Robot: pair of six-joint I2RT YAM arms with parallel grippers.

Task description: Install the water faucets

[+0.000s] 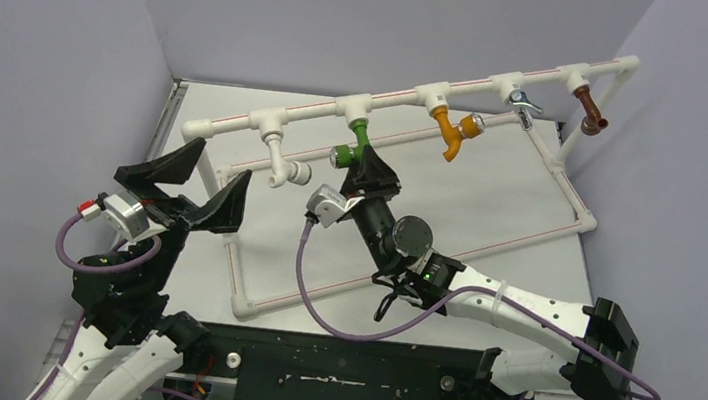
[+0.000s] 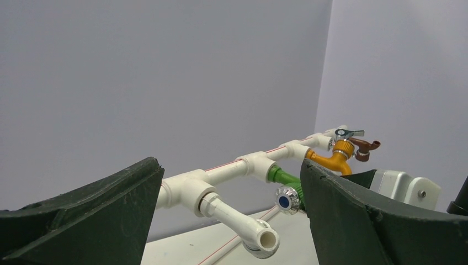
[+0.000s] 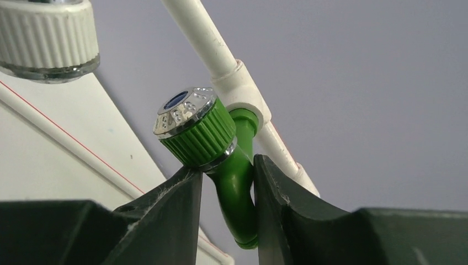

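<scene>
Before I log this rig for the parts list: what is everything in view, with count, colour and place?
green faucet: one, bright green with a silver cap, second fitting from the left on the top rail
white faucet: one, white, leftmost fitting
orange faucet: one, orange, third fitting
silver faucet: one, metal, fourth fitting
brown faucet: one, brown, right end fitting
pipe frame: one, white with red stripes, standing on the table
table: one, pale grey
walls: grey-violet, on three sides
left gripper: black, open, holding nothing, left of the frame
right gripper: black, closed on the green faucet's spout
</scene>
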